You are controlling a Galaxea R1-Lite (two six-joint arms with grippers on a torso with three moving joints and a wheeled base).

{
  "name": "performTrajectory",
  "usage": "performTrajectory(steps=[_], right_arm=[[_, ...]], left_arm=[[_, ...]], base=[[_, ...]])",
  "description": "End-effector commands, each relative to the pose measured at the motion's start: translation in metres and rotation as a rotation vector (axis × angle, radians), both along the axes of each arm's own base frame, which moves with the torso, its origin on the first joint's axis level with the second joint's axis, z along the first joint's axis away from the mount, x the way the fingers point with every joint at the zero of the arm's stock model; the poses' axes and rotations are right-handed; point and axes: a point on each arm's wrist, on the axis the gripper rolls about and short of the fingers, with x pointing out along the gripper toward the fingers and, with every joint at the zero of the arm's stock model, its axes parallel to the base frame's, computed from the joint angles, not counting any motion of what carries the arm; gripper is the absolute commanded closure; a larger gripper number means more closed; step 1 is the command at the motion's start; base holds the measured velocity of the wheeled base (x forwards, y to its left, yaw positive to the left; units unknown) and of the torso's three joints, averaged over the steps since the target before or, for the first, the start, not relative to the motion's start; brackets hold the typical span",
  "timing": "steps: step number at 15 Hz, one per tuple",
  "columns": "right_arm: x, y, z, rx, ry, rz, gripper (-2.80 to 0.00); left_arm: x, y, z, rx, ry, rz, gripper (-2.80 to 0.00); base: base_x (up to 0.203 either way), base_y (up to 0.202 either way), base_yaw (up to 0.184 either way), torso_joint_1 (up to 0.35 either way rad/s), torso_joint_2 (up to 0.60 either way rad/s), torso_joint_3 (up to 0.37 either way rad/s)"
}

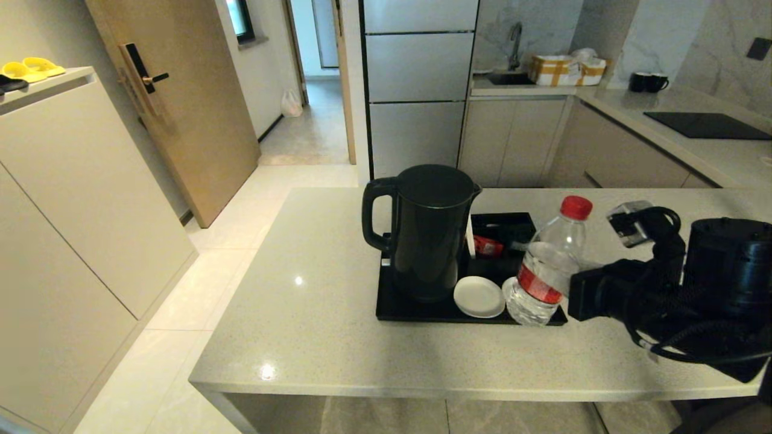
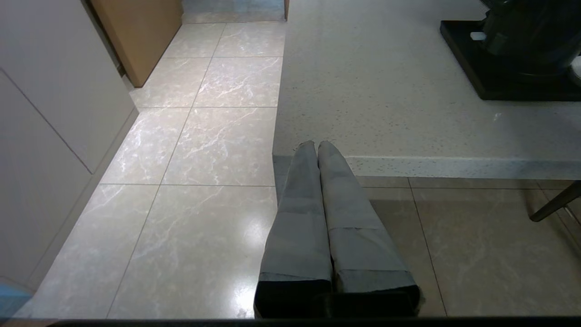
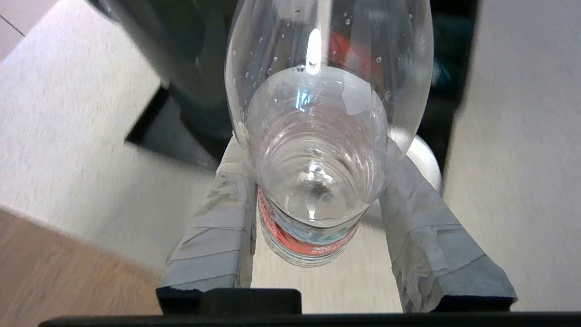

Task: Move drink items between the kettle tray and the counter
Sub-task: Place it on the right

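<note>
A clear water bottle [image 1: 546,265] with a red cap and a red-and-white label leans at the front right corner of the black kettle tray [image 1: 416,312]. My right gripper [image 3: 315,147] is shut on this bottle [image 3: 313,238], one taped finger on each side of its body. In the right wrist view the bottle's base hangs over the beige counter [image 1: 313,313]. The black kettle [image 1: 431,232] stands on the tray's left half. My left gripper [image 2: 316,144] is shut and empty, parked off the counter's front left corner above the floor.
A white round saucer [image 1: 479,296] lies on the tray beside the bottle. Red sachets [image 1: 487,246] sit in a small black box [image 1: 503,224] behind it. The counter's front edge runs close below the tray. A black hob [image 1: 705,125] is on the far worktop.
</note>
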Motion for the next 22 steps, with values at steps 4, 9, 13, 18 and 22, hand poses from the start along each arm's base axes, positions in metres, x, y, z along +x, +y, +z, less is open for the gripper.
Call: performTrajectory(steps=[4, 9, 13, 18, 22], right_arm=[[-0.048, -0.023, -0.001, -0.03, -0.02, -0.124, 0.0], [-0.068, -0.03, -0.037, -0.065, 0.11, -0.142, 0.0], [-0.063, -0.028, -0.059, -0.038, 0.13, -0.155, 0.0], [-0.03, -0.015, -0.114, -0.065, 0.197, -0.226, 0.0], [-0.021, -0.012, -0.116, -0.003, 0.167, -0.258, 0.0]], left_arm=[[0.0, 0.0, 0.0, 0.004, 0.006, 0.003, 0.0], [0.0, 0.0, 0.0, 0.003, 0.005, 0.003, 0.0], [0.0, 0.0, 0.0, 0.0, 0.005, 0.003, 0.0], [0.0, 0.0, 0.0, -0.002, 0.005, 0.003, 0.0], [0.0, 0.0, 0.0, -0.002, 0.005, 0.003, 0.0]], base=[[0.0, 0.0, 0.0, 0.0, 0.0, 0.0], [0.0, 0.0, 0.0, 0.0, 0.0, 0.0], [0.0, 0.0, 0.0, 0.0, 0.0, 0.0], [0.0, 0.0, 0.0, 0.0, 0.0, 0.0], [0.0, 0.0, 0.0, 0.0, 0.0, 0.0]])
